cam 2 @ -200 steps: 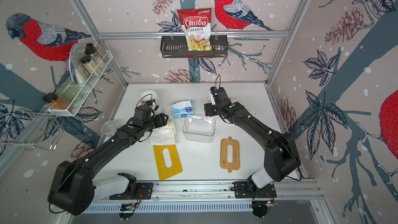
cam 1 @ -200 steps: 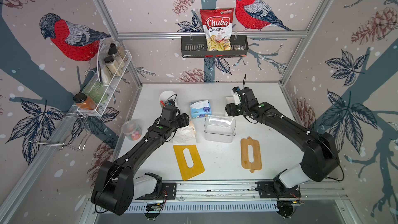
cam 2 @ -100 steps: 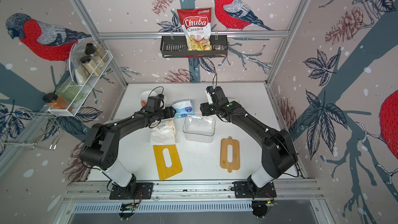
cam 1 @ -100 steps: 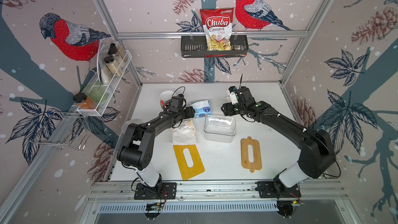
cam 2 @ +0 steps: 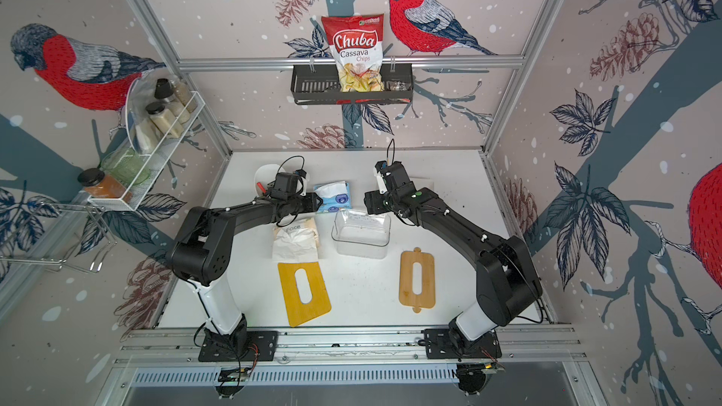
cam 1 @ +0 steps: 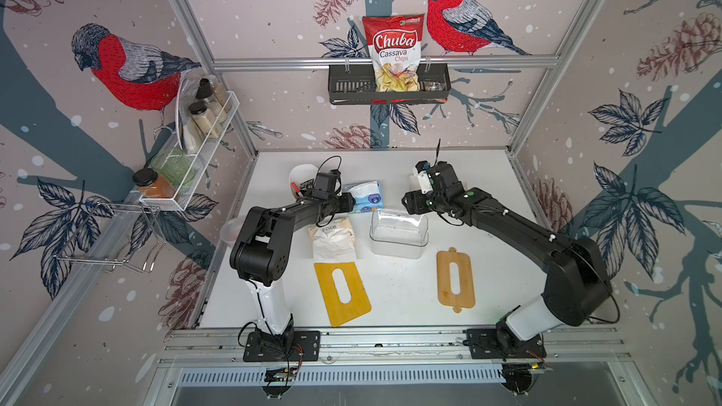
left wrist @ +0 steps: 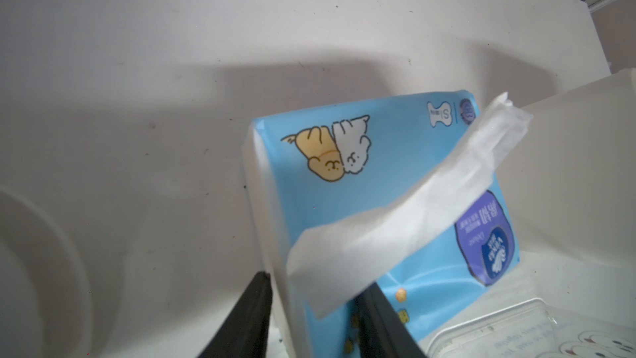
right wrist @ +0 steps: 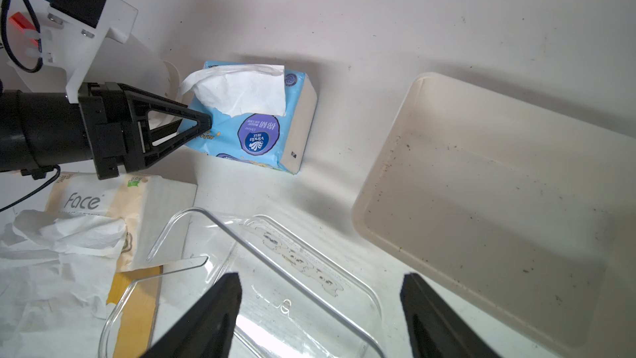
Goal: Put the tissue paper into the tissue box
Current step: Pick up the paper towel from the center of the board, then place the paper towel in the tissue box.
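A white tabletop point(cam 1: 488, 173) sits inside a booth papered with red-breasted birds and pine cones. In both top views the blue soft plastic pack of tissue paper point(cam 1: 367, 197) lies flat on the table just below the centre of the frame. A white tissue sheet point(right wrist: 241, 91) is pulled loose from its slit. Just below and to the right stands the clear rectangular plastic tissue box point(cam 1: 398, 234), open-topped and seemingly empty. It is near the pack, though I cannot tell whether they touch. The left gripper point(right wrist: 196, 125) reaches in from the left of the frame. Its fingers sit on either side of the pack's near end and appear to pinch it. The right gripper point(right wrist: 321, 277) hovers by the clear box's upper edge with its jaws spread wide, holding nothing.

The pack looks light, squashy and slick-skinned, so it will likely sag and may slip out of a corner pinch. A hold across the short end seems safest, deep enough to catch the paper stack inside rather than only the film. The loose sheet would tear easily and is best left alone.
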Controlling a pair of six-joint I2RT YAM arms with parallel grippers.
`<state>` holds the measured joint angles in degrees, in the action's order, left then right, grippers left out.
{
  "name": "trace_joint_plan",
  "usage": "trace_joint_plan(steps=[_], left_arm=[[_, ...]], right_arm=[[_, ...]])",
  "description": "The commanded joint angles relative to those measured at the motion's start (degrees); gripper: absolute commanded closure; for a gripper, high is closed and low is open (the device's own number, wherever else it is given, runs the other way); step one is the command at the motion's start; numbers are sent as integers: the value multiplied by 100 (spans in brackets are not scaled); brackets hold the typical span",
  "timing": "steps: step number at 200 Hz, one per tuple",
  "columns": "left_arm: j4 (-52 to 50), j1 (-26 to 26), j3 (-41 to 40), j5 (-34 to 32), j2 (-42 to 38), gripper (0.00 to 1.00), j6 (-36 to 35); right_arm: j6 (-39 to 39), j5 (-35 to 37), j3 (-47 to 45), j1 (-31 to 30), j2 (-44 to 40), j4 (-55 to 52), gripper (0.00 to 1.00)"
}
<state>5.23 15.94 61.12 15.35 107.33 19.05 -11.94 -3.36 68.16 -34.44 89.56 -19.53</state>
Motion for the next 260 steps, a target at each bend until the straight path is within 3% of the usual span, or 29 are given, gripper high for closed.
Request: trace_joint_plan(steps=[1, 25, 42, 120, 183, 228, 260], left_arm=[[118, -40, -3, 75, 86, 73, -94], [180, -69, -48, 198, 48, 94, -55], [250, -85, -132, 289, -38, 100, 29], [1330, -112, -978, 1025, -1348, 100, 1223], [933, -71, -1059, 712, -2652, 100, 1513], [-300, 881, -928, -30, -3193, 100, 1294], [-777, 1616, -1014, -324, -3388, 100, 1575]], right_arm=[[-41, -7, 35, -10, 48, 98, 21], [-42, 11, 23, -6, 105, 82, 21], [-46, 45, 21, -11, 140, 79, 21], [-222, -128, 12, 318, -39, 180, 21], [-502, -503, -222, 1188, -896, 520, 21], [-401, -193, -264, 1668, -1362, 345, 20], [-337, 66, -388, 1919, -1544, 334, 19]])
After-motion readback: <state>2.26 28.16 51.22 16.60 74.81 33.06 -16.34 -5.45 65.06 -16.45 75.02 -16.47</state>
